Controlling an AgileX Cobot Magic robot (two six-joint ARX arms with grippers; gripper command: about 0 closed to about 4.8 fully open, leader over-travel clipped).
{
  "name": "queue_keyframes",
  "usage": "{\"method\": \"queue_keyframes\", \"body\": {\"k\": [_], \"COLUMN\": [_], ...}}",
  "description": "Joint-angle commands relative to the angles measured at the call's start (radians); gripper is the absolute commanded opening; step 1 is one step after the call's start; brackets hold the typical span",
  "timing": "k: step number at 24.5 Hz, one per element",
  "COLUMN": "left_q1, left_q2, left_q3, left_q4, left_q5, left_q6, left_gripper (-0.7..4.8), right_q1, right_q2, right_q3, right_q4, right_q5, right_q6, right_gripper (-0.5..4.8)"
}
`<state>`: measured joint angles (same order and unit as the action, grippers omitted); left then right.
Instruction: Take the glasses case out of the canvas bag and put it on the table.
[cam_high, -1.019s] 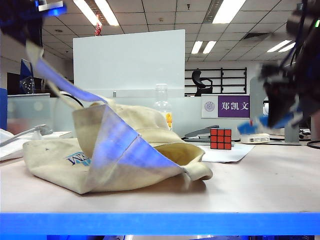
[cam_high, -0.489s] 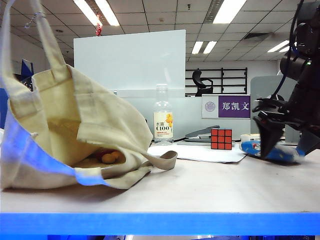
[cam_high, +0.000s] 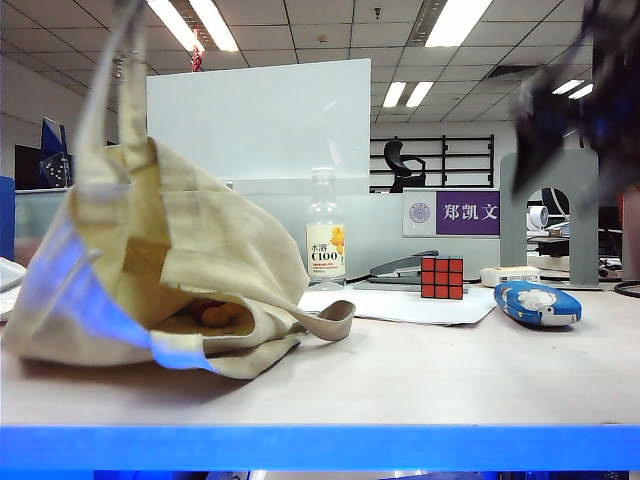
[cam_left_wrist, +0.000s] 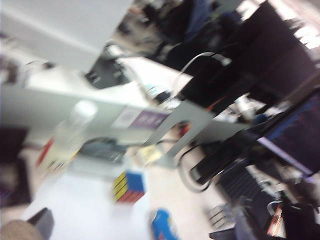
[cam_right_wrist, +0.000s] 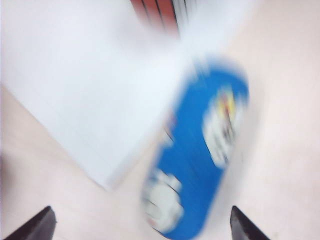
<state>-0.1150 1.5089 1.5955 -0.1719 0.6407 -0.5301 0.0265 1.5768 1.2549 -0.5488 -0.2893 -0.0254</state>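
Landmark: the red Rubik's cube (cam_high: 442, 277) at mid-bench.

Left of the cube, the floppy cream canvas bag (cam_high: 170, 270) slumps on the pale off-white bench (cam_high: 420, 375), mouth towards the cube, one strap raised out of the top of the exterior view. The left claw's wrist camera looks across the bench, and the claw is open, not holding the strap.

Right of the cube, near it, the small oblong blue-and-white glasses case (cam_high: 538, 303) lies flat on the bench, out of the bag.

Right claw (cam_right_wrist: 141, 222): fingers spread wide and empty, directly over the case, not touching it; its arm is a dark blur above it in the exterior view.

Handling, judged: light, rigid shell, smooth and rounded, so likely slippery; best gripped across the narrow middle.
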Motion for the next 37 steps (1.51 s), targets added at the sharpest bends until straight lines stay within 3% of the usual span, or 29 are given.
{"method": "queue_keyframes", "body": {"k": [1, 5, 8, 12, 14, 17, 20, 22, 24, 31, 32, 33, 34, 35, 36, 37], "left_q1": [0.0, 0.002, 0.006, 0.006, 0.005, 0.001, 0.001, 0.001, 0.001, -0.015, -0.014, -0.014, -0.014, -0.014, -0.014, -0.013], "left_q2": [0.064, 0.162, 0.225, 0.285, 0.297, 0.296, 0.295, 0.291, 0.271, 0.055, -0.004, -0.057, -0.125, -0.184, -0.256, -0.312], "left_q3": [0.005, 0.005, 0.017, 0.054, 0.061, 0.063, 0.08, 0.093, 0.1, 0.1, 0.1, 0.099, 0.099, 0.098, 0.097, 0.097], "left_q4": [0.161, 0.14, -0.044, -0.413, -0.588, -0.792, -0.971, -1.03, -1.046, -0.902, -0.864, -0.829, -0.778, -0.734, -0.674, -0.627], "left_q5": [0.013, 0.007, -0.058, -0.092, -0.15, -0.344, -0.628, -0.739, -0.777, -0.739, -0.722, -0.719, -0.716, -0.715, -0.715, -0.715], "left_q6": [-0.049, -0.069, -0.083, 0.071, 0.192, 0.373, 0.488, 0.506, 0.504, 0.457, 0.443, 0.442, 0.441, 0.436, 0.428, 0.428], "left_gripper": [4.79, 4.79, 4.79, 4.79, 4.79, 4.79, 4.79, 4.79, 4.79, 4.79, 4.42, 3.23, 1.45, 0.11, 0.12, 0.04], "right_q1": [0.002, 0.003, 0.005, 0.004, 0.004, 0.005, 0.012, 0.027, 0.05, 0.159, 0.171, 0.181, 0.188, 0.188, 0.188, 0.188], "right_q2": [-0.143, -0.338, -0.467, -0.611, -0.67, -0.724, -0.748, -0.753, -0.755, -0.764, -0.773, -0.782, -0.797, -0.813, -0.834, -0.853], "right_q3": [0.004, 0.004, 0.004, 0.004, 0.004, 0.003, 0.003, 0.002, -0.007, -0.056, -0.063, -0.068, -0.069, -0.069, -0.069, -0.068], "right_q4": [0.077, 0.101, 0.088, 0.053, 0.033, -0.008, -0.071, -0.116, -0.132, -0.165, -0.165, -0.157, -0.142, -0.126, -0.097, -0.069], "right_q5": [-0.031, -0.092, -0.133, -0.121, -0.121, -0.122, -0.136, -0.132, -0.133, -0.132, -0.132, -0.129, -0.119, -0.112, -0.106, -0.101], "right_q6": [0.138, 0.221, 0.233, 0.238, 0.238, 0.238, 0.238, 0.238, 0.238, 0.23, 0.23, 0.227, 0.223, 0.209, 0.175, 0.148], "right_gripper": [4.79, 4.79, 4.79, 4.79, 4.79, 4.79, 4.79, 4.79, 4.79, 4.79, 4.79, 4.79, 4.09, 3.21, 2.21, 1.66]}}
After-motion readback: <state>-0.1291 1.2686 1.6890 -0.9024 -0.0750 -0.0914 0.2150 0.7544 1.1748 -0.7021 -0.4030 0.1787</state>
